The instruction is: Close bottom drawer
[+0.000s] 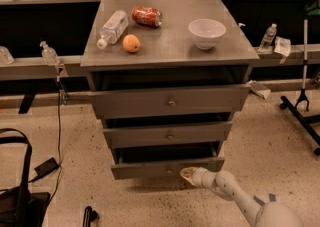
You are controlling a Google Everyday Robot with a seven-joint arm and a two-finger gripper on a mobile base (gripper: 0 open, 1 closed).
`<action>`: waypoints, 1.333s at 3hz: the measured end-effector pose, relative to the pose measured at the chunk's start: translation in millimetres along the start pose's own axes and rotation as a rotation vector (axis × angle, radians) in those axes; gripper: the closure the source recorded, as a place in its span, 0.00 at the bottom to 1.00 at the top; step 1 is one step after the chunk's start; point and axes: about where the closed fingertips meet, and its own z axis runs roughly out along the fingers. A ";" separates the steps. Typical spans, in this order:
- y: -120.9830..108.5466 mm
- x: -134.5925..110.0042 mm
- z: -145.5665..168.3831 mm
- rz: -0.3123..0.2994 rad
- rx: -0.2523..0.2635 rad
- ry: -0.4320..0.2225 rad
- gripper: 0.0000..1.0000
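The bottom drawer (150,168) is the lowest of three grey drawers in a metal cabinet (169,46). It stands pulled out a little, with a dark gap above its slim front. My gripper (188,174) is at the end of the white arm that comes in from the lower right. Its tip rests against the right half of the bottom drawer's front, near floor level. The drawer's knob is not clearly visible beside the gripper.
The middle drawer (169,135) and top drawer (170,102) also stand slightly out. On the cabinet top lie a plastic bottle (112,27), an orange (131,43), a red can (147,15) and a white bowl (206,32). A black bag (20,201) and cable lie on the floor left; a stand base (300,106) is at right.
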 end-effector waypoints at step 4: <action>-18.6 20.0 36.4 -0.023 0.007 0.008 1.00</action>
